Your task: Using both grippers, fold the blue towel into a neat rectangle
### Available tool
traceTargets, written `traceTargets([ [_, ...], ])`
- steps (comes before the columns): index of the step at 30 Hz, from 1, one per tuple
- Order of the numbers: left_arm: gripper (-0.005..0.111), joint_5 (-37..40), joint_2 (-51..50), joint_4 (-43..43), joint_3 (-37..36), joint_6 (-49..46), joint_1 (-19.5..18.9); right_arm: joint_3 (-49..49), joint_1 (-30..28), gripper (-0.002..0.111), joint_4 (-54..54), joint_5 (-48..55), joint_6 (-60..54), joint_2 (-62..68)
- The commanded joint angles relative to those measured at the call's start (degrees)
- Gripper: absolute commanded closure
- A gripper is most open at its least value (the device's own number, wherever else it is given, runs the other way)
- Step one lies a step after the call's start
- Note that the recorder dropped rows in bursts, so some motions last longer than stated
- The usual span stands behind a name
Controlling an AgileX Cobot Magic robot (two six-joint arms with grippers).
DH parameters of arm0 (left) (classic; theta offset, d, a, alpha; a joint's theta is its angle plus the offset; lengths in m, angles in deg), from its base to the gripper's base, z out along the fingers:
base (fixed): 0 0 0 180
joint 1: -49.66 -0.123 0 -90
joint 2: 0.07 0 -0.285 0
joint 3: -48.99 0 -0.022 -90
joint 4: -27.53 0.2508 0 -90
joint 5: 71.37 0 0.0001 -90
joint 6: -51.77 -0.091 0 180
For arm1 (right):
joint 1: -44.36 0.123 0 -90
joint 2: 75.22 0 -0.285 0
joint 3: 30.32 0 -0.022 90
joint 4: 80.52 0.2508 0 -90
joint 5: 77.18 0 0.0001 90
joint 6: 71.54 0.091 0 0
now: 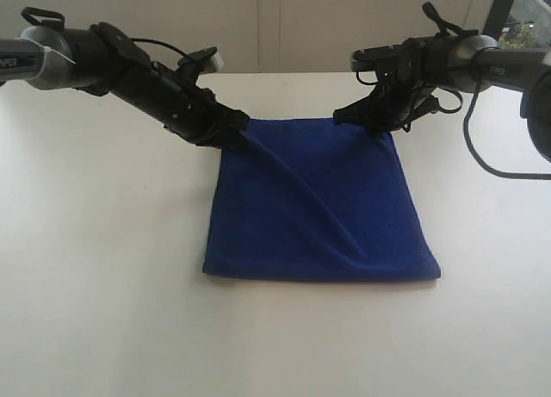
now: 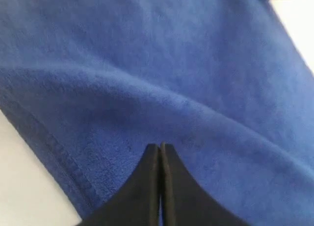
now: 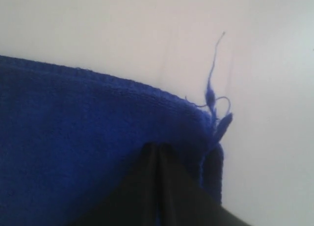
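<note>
Standing by the white table [image 1: 103,311], I see the blue towel [image 1: 323,216] spread out near its middle, with the near edge lying flat on the surface. The left gripper [image 1: 232,132] is at the towel's far left corner. Its two black jaws are pressed nearly together with only a slight gap between them, pinching the cloth at their tips. That corner is drawn up a little off the table. A raised crease runs from it diagonally across the towel toward the near right corner.

The right gripper [image 1: 368,117] is at the towel's far right corner, with its jaws squeezed together on the cloth. Seen from the right wrist, the tips bite just inside the stitched hem, and a loose blue thread [image 3: 212,84] trails from the corner beside them. The towel's far edge stretches between the two claws, and both dark arms reach in from beyond the towel's left and right sides.
</note>
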Motion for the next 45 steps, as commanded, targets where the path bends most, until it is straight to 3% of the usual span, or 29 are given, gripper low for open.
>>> traceTargets([
  [1,0.107,1.71,-1.53,-0.56,0.14,-1.28,0.77,-0.19,-0.48,0.108,-0.41,-0.17,0.0,0.22],
  [6,0.107,3.1,-2.7,6.55,0.14,-0.69,0.77,-0.19,-0.48,0.108,-0.41,-0.56,0.0,0.2],
  [18,0.107,11.61,-3.64,14.02,0.14,0.55,0.77,-0.19,-0.48,0.108,-0.41,0.15,0.0,0.2],
  [31,0.107,10.81,-3.64,25.37,0.14,2.1,0.77,-0.19,-0.48,0.108,-1.49,0.22,0.0,0.2],
  [45,0.107,8.91,-0.45,25.31,0.83,0.4,0.77,-0.83,-0.48,0.108,-1.26,-0.51,0.0,-4.45],
])
